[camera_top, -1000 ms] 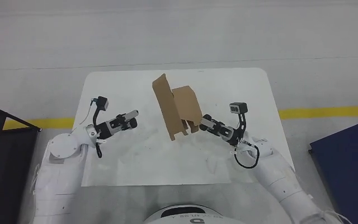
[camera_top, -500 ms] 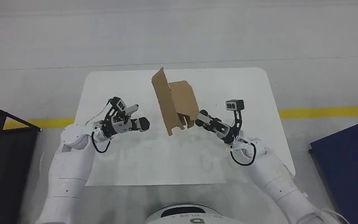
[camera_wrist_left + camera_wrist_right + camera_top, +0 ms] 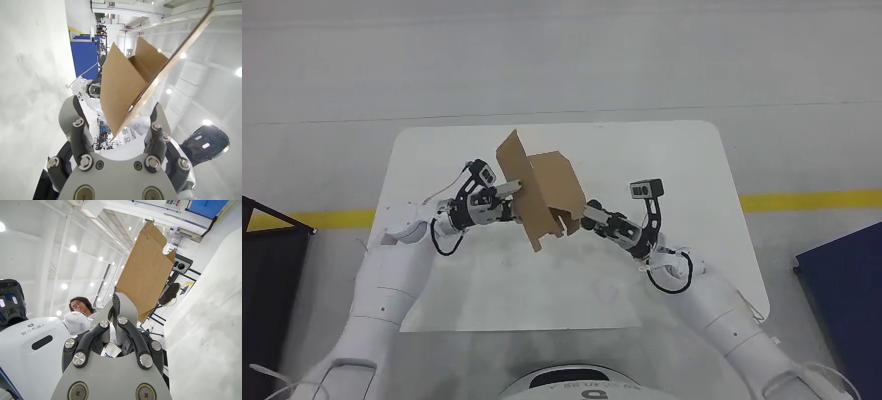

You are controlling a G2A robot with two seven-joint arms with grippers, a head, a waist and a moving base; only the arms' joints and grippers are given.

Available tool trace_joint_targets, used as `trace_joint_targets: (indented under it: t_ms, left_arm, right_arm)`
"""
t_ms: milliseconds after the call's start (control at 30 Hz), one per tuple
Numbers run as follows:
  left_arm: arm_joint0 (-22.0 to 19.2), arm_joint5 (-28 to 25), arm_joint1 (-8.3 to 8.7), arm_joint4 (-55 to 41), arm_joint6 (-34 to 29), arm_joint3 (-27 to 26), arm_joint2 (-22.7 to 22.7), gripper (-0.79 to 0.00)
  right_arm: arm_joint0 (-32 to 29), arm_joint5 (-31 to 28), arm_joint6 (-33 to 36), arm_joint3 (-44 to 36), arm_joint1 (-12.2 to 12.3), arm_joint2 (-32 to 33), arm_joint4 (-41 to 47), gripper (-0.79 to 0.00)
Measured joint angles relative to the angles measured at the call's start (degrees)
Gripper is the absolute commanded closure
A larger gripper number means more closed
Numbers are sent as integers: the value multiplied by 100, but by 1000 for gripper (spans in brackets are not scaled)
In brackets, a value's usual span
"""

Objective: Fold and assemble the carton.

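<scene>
A brown, half-opened cardboard carton (image 3: pixel 542 195) hung tilted over the middle of the white rectangular table (image 3: pixel 672 160) — the right gripper (image 3: pixel 586 214) pinched tight on its lower edge, the left gripper (image 3: pixel 512 189) spread wide at its large flap.

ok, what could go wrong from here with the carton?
1. The right gripper pinches only a thin edge of the carton, so it could twist or slip out.
2. The left gripper is open close to a panel corner; closing off-centre might crease it or knock the carton loose.
</scene>
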Motion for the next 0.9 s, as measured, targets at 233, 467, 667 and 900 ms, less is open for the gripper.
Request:
trace_joint_targets:
  t_ms: [233,467,667,900]
  left_arm:
    - [-48,-105,9,-148,-110,-12,50,-71]
    - [-17,-282,55,168,203,-95,2,0]
    - [74,-437,107,449,315,-300,-45,0]
    - [141,-333,170,344,294,-372,-194,0]
  right_arm:
    - [73,75,-83,218,-44,5,-11,0]
    - [104,127,-15,307,-33,111,-231,0]
    - [60,210,57,241,17,303,-399,-477]
    - [-40,264,103,76,45,449,-343,-785]
